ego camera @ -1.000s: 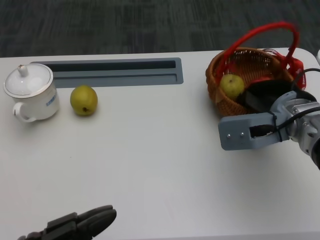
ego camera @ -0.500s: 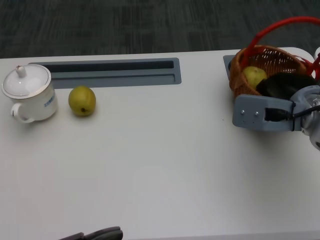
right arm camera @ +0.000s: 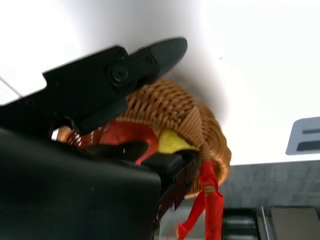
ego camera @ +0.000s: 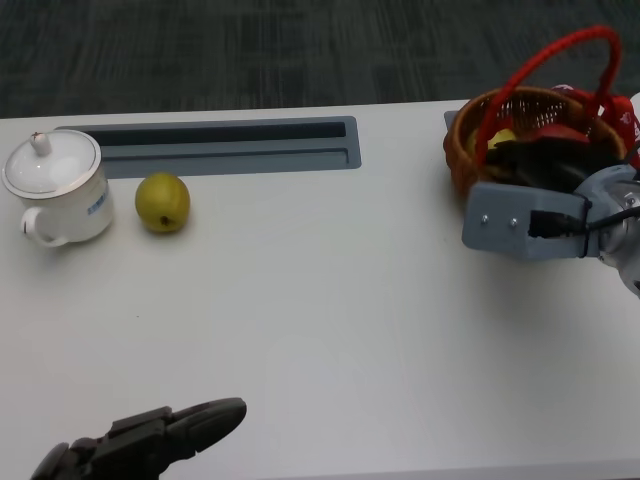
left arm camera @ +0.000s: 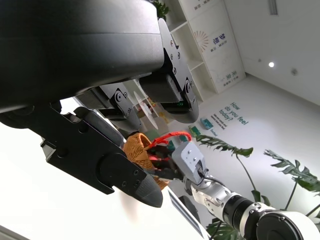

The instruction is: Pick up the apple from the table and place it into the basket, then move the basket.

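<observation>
- The head view is evenly and brightly lit from above; the white table (ego camera: pixel 330 300) reads clean, without hard glare.
- Shadows there are soft and short: a faint one sits under the yellow-green fruit (ego camera: pixel 162 202) and beside the white lidded cup (ego camera: pixel 55 187).
- The left hand (ego camera: pixel 150 440) at the lower edge looks slightly soft, with little detail in its black surface.
- The left wrist view is high in contrast: the black shell fills the near part as a dark, shiny mass, while the ceiling is pale with one small bright lamp (left arm camera: pixel 271 64).
- The right wrist view is blurred, with the table blown out to white around the wicker basket (right arm camera: pixel 172 112).
</observation>
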`<state>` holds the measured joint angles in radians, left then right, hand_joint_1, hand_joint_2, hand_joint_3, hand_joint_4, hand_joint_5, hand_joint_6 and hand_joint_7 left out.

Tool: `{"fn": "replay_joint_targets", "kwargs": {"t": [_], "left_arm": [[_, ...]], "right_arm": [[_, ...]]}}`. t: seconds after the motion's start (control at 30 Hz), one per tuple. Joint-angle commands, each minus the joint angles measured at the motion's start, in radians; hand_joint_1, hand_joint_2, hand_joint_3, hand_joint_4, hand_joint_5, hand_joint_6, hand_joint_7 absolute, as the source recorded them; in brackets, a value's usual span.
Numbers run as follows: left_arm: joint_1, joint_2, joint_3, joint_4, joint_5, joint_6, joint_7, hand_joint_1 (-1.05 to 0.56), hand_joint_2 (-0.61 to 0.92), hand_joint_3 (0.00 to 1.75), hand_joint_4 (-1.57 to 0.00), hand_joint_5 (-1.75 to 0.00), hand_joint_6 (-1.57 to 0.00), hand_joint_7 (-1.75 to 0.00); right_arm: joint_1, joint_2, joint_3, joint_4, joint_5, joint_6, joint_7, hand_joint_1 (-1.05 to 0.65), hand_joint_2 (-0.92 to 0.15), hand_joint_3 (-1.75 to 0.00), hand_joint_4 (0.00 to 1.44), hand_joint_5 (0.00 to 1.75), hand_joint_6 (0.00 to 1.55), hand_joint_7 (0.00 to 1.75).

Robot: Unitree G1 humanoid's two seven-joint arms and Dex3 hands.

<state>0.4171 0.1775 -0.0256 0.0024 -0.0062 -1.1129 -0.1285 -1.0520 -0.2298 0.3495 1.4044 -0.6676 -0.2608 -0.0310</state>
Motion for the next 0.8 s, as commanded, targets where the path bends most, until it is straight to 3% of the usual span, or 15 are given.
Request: {"fn": "replay_joint_targets", "kwargs": {"t": [0.03, 0.13, 0.33, 0.57, 0.8], "left_arm": [[-0.01, 0.012, -0.006, 0.002, 0.001, 0.021, -0.014, -0.57, 0.72, 0.01, -0.87, 0.0, -0.79, -0.01], [-0.017, 0.013, -0.01, 0.005, 0.005, 0.026, -0.015, -0.56, 0.73, 0.01, -0.87, 0.0, -0.8, -0.01], [-0.043, 0.018, -0.015, 0.024, 0.005, 0.016, -0.017, -0.55, 0.73, 0.0, -0.87, 0.0, -0.81, -0.01], [-0.085, 0.033, -0.029, 0.046, -0.026, 0.01, -0.035, -0.54, 0.72, 0.0, -0.88, -0.01, -0.82, -0.01], [-0.138, 0.045, -0.041, 0.073, -0.061, 0.013, -0.062, -0.54, 0.71, 0.0, -0.89, -0.01, -0.84, -0.02]], "right_arm": [[-0.012, -0.01, -0.071, -0.016, 0.082, -0.028, 0.074, -0.82, -0.75, 0.0, 0.28, 0.02, 0.34, 0.01], [-0.005, -0.024, -0.104, -0.021, 0.122, -0.05, 0.121, -0.79, -0.74, 0.0, 0.34, 0.03, 0.37, 0.02], [0.005, -0.062, -0.116, -0.027, 0.134, -0.072, 0.128, -0.91, -0.8, -0.02, 0.42, 0.02, 0.42, 0.01], [0.032, -0.112, -0.151, -0.032, 0.174, -0.085, 0.144, -0.87, -0.85, -0.01, 0.58, 0.04, 0.49, 0.02], [0.047, -0.16, -0.158, -0.036, 0.188, -0.045, 0.183, -0.85, -0.91, -0.02, 0.6, 0.01, 0.45, 0.0]]}}
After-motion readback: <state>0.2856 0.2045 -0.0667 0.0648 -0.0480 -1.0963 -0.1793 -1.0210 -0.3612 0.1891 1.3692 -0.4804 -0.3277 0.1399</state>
